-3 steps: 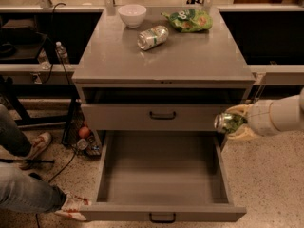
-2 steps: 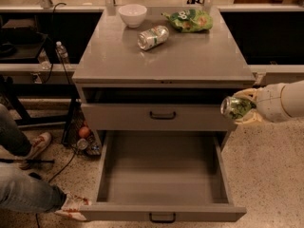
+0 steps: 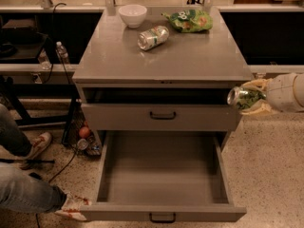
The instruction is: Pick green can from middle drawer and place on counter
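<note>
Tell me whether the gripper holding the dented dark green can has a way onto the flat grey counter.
Probably yes: the gripper, shut on the dented dark green can, hangs off the right edge of the flat grey counter, slightly below it; its near right part is bare.

arm: level, from right edge | claw (image 3: 249, 99): clamped around green can (image 3: 239, 97)

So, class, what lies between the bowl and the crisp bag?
In the camera view, a pale can on its side. The tool grips the green can beside the counter.
</note>
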Controlling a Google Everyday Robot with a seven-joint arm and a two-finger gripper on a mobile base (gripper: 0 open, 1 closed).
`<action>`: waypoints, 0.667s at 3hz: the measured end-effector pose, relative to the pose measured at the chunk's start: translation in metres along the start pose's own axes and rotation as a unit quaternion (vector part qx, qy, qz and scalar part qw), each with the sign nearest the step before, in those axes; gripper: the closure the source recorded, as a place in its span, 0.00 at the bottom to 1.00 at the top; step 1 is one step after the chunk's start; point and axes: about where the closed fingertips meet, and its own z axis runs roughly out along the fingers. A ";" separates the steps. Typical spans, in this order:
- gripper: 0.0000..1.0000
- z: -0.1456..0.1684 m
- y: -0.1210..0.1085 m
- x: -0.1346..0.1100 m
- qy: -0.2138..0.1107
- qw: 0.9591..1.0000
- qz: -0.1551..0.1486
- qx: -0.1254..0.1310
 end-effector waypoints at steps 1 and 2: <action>1.00 -0.015 -0.033 0.008 -0.030 0.999 0.024 -0.002; 1.00 -0.023 -0.070 0.004 -0.040 0.999 0.020 -0.019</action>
